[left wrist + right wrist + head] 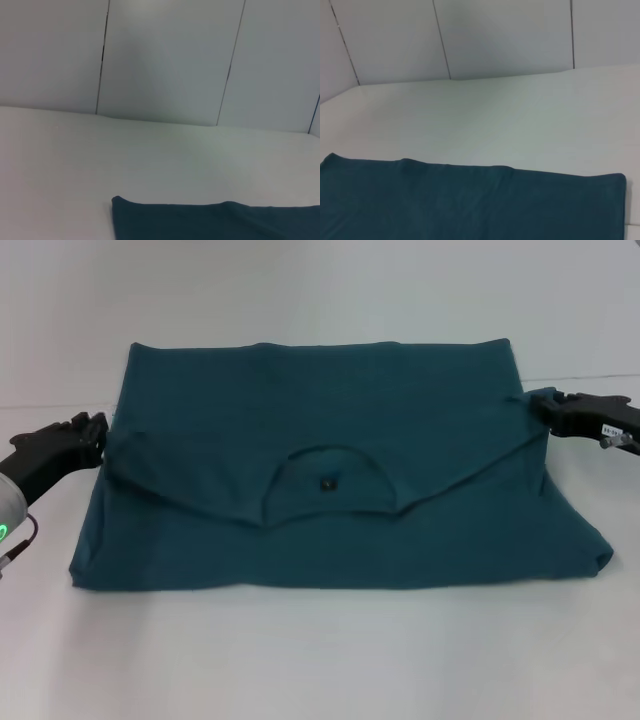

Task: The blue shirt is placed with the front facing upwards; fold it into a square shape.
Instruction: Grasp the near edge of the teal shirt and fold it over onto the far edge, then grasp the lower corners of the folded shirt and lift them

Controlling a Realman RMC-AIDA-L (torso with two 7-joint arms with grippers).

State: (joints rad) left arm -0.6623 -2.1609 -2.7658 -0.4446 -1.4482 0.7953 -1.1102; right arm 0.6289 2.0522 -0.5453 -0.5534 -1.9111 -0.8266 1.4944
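The blue shirt (330, 455) lies flat on the white table, its upper part folded over toward me so the plain front shows. The neck opening with its small dark label (327, 482) sits in the middle. My left gripper (98, 440) is raised at the shirt's left edge, level with the end of the folded flap and touching the cloth. My right gripper (545, 410) is at the right edge, where a small peak of cloth rises into its tips. The wrist views show only the shirt's far folded edge (215, 220) (470, 200), not the fingers.
The white table (320, 660) extends around the shirt on all sides. Pale wall panels (165, 60) stand behind the table's far edge.
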